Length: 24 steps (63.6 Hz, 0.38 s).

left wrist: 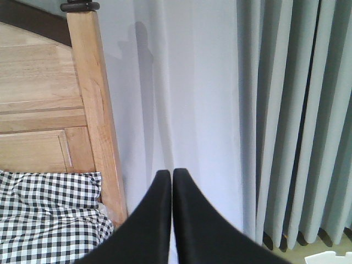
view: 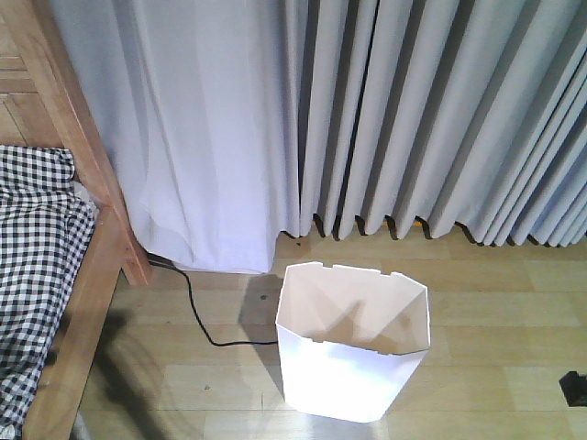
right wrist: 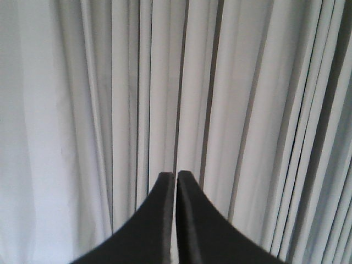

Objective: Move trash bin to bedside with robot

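Cable (view: 197, 316) between trash bin (view: 353, 344); bed (view: 64, 275).

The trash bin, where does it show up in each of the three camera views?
Front view: trash bin stands low and centre-right on the wood floor.
Left wrist view: only a white sliver at the bottom right corner, probably its rim.
Right wrist view: not in it.
Shared landmark: the grey curtain.

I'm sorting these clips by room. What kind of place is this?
Most likely a bedroom: a wooden bed with checked bedding, floor-length curtains along the wall, and a white trash bin on the wood floor.
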{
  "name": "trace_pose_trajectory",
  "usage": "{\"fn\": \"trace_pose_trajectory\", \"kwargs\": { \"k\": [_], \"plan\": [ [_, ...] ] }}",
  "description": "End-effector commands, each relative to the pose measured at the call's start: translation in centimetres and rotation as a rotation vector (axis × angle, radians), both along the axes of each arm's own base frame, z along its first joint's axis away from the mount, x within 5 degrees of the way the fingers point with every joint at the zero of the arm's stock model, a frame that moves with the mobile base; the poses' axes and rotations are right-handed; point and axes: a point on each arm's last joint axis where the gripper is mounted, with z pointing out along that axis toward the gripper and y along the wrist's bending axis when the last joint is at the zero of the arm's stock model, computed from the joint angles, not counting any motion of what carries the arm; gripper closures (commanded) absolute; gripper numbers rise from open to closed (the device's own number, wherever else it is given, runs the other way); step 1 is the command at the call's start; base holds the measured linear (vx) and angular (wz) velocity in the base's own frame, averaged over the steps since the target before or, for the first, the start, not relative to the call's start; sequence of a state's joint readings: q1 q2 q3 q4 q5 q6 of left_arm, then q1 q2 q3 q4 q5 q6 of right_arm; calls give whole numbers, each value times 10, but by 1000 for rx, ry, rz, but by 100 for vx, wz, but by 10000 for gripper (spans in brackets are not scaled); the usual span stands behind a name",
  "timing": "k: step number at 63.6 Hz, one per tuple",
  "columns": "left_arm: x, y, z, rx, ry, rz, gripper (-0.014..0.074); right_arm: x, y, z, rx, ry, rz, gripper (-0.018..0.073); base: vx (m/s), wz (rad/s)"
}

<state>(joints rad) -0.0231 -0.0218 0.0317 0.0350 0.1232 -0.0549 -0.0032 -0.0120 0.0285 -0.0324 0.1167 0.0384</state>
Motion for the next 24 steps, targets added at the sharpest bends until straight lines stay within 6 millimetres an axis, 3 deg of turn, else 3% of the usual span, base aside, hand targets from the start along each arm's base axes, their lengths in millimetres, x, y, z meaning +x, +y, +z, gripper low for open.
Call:
{"fn": "trace_pose_trajectory", "kwargs": {
  "k": [1, 24],
  "plan": [
    [-1, 0, 15, -7, -101, -2, 603, 0, 0, 1, -13, -68, 1, 568, 0, 0],
    [-1, 0, 15, -7, -101, -2, 603, 0, 0, 1, -13, -68, 1, 568, 0, 0]
  ]
}}
